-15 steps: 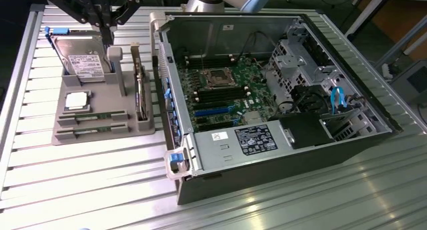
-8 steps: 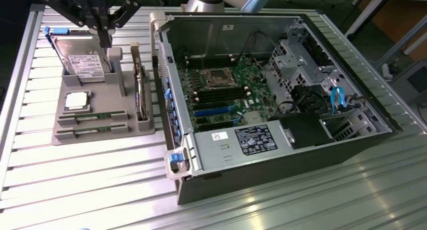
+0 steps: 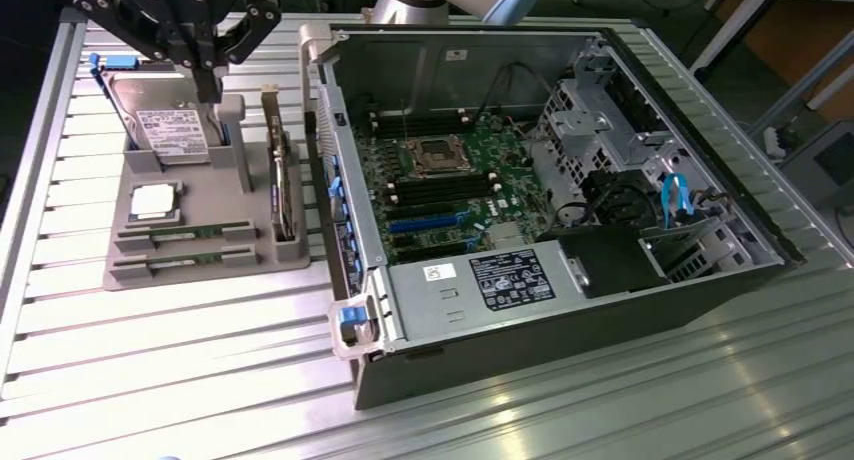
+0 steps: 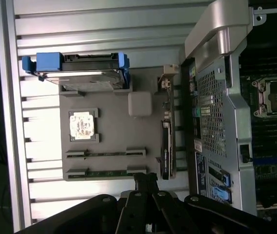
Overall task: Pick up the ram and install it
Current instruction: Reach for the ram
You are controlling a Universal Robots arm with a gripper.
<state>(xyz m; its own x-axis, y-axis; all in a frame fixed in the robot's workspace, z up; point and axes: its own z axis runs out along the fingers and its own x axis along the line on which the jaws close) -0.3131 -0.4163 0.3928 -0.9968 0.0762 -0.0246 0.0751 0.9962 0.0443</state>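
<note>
Two green ram sticks (image 3: 187, 234) (image 4: 105, 153) lie edge-up in parallel slots at the near end of a grey holder tray (image 3: 200, 205) (image 4: 114, 126). My gripper (image 3: 204, 88) hangs above the tray's near half, toward the ram sticks, and its fingers are shut with nothing between them. In the wrist view the gripper (image 4: 146, 179) sits just off the tray edge nearest the ram slots. The open computer case (image 3: 561, 180) holds the motherboard, whose black memory slots (image 3: 424, 188) run beside the processor socket (image 3: 434, 156).
The tray also carries a silver processor chip (image 3: 154, 202) (image 4: 83, 124), the hard drive (image 4: 87, 78) with blue rails, and an upright expansion card (image 3: 280, 175) (image 4: 166, 146). The case's grey front frame (image 3: 334, 210) stands between tray and motherboard. The ribbed metal table (image 3: 200, 360) extends all around.
</note>
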